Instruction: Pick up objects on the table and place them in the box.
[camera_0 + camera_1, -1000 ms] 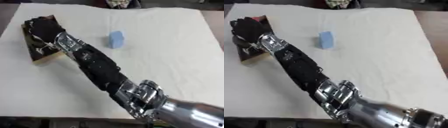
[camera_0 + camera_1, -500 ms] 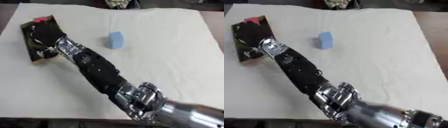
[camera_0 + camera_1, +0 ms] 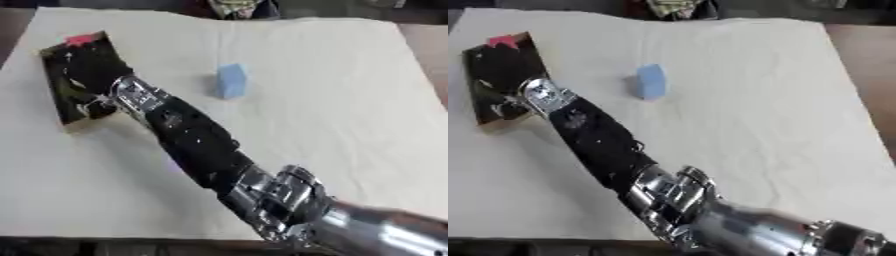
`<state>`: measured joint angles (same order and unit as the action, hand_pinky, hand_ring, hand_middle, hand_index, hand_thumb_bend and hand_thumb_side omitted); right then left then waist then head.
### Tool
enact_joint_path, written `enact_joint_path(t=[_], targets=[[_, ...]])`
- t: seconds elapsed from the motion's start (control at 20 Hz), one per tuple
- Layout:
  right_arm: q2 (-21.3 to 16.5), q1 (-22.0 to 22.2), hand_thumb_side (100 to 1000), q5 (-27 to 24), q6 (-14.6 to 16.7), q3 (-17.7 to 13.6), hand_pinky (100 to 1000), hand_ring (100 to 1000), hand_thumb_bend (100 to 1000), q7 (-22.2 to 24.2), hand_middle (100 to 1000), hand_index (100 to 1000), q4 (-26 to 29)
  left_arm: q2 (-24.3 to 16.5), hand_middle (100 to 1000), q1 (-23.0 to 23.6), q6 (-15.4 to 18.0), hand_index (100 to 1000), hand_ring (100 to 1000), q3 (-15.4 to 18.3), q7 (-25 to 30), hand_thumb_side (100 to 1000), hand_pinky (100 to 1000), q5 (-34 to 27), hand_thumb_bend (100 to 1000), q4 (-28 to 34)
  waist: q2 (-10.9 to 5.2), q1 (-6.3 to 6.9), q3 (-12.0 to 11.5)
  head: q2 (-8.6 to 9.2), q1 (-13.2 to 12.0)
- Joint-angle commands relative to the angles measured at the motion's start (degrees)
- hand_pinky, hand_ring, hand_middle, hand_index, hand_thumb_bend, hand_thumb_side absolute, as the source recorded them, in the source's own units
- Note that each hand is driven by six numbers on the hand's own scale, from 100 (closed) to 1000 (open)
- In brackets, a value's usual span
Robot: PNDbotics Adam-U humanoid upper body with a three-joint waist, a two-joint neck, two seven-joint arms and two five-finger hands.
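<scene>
Your right robot hand (image 3: pixel 87 80) reaches over the box (image 3: pixel 79 120) at 10 o'clock; you cannot tell its grip. A blue block (image 3: pixel 231 81) stands on the counter (image 3: pixel 350 100), apart from the box at its 3 o'clock.

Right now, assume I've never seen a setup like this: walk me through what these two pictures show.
Both pictures come from one stereo camera in a humanoid robot's head, looking down at a table under pale cloth; they show the same moment from the left and right eye. The black and silver limb crossing from the lower right is the robot's right arm. It reaches to a dark box at the far left, and its hand sits over that box; the fingers cannot be made out. Something red shows at the box's far end. A light blue block lies alone on the cloth. The left hand is not visible.
</scene>
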<state>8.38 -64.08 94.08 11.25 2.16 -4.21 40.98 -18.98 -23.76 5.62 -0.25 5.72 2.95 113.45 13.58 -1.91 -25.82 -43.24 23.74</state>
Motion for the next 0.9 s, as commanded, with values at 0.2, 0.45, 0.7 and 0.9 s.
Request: enact_joint_path(t=[0.2,0.45,0.7,0.9], targets=[[-0.6,-2.0,356,-4.7,0.5,0.1,873,897,100,2.3,909,972,1.7,-0.6,701,-0.5,0.0,850,702,0.5,0.0,520,589,0.2,100,1.1,-0.87,0.35,0.1,0.47,-0.2],[-0.4,-2.2,766,-8.8,1.5,-0.4,876,906,100,6.0,922,962,0.0,-0.6,700,-0.5,0.0,850,703,0.5,0.1,524,589,0.3,100,1.1,-0.76,0.2,0.5,0.52,-0.5],[-1.2,-2.8,738,-12.8,0.8,0.4,878,906,100,9.3,923,960,1.5,-0.6,700,-0.5,0.0,850,703,0.6,0.1,526,589,0.3,100,1.1,-0.75,0.14,0.6,0.52,-0.5],[-2.1,-3.7,694,-14.9,0.9,0.9,877,906,100,10.3,921,959,2.4,-0.7,700,-0.3,0.0,850,703,0.6,0.1,526,590,0.3,100,1.1,-0.88,0.1,1.0,0.41,-0.7]])
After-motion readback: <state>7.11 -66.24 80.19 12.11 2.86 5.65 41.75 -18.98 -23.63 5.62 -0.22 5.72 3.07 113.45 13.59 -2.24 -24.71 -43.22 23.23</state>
